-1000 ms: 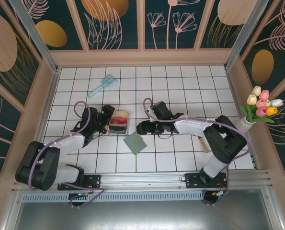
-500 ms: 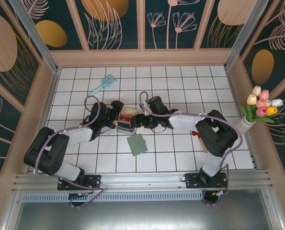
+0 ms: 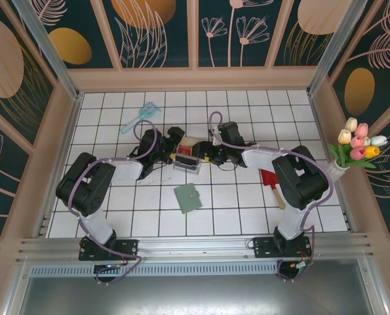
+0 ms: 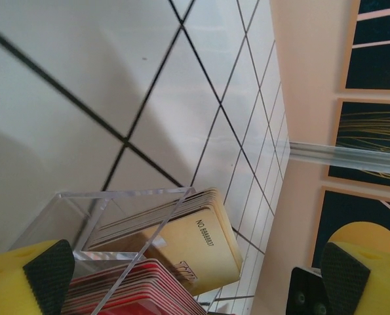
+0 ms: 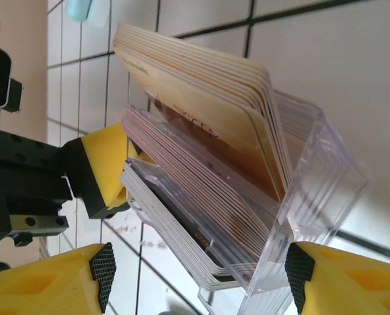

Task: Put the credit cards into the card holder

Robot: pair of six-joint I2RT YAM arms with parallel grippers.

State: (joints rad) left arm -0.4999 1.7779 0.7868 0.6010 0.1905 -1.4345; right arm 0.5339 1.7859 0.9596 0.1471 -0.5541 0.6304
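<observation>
Your left end effector [image 4: 195,277] wide apart, flanking clear box [image 4: 116,210] of credit cards [image 4: 204,243] | right end effector [image 5: 198,272] straddles same box, can't tell if clamped | card holder [image 3: 187,197] lies apart

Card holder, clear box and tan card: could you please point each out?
Card holder [image 3: 187,197], top view, middle of green cover.
Clear box [image 5: 319,164], right wrist view, its side wall.
Tan card [image 4: 204,252], left wrist view, its numbered face.

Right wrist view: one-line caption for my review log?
Right gripper straddles the clear box crammed with credit cards, white tiled table behind.
</observation>
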